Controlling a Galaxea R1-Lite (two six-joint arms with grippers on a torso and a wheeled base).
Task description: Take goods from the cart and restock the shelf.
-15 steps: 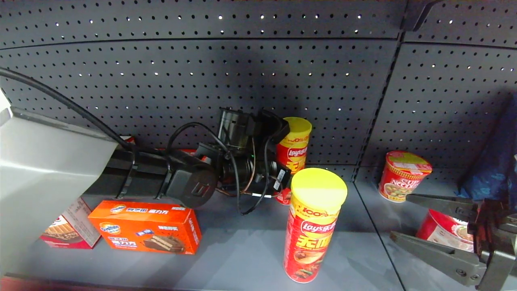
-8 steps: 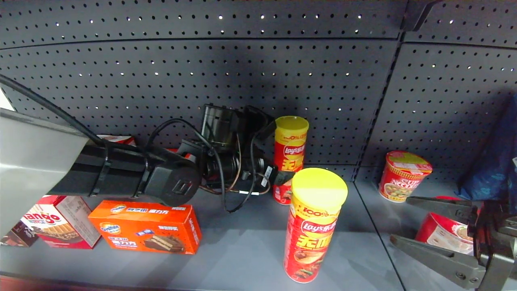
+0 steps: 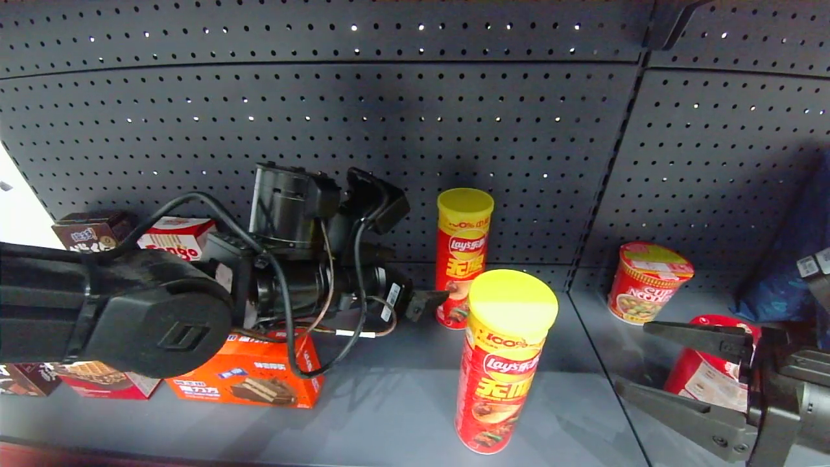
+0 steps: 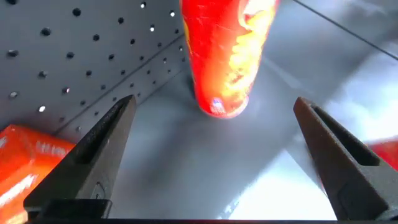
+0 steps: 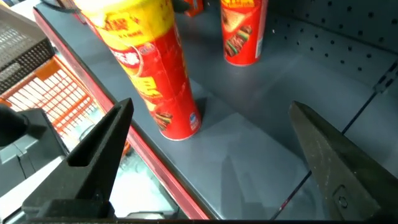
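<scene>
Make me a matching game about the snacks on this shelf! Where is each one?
Things:
1 orange box
2 noodle cup
3 front chip can
4 back chip can

Places:
A standing by the back wall, in the middle
B lying flat, on the left
C right section of the shelf
D close to the shelf's front edge

Pairs: 1-B, 2-C, 3-D, 4-A

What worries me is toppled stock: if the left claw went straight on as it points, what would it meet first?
Probably the rear chip can, standing upright by the pegboard: it lies ahead, in line with the gap of the open left claw, though depth is hard to judge.
</scene>
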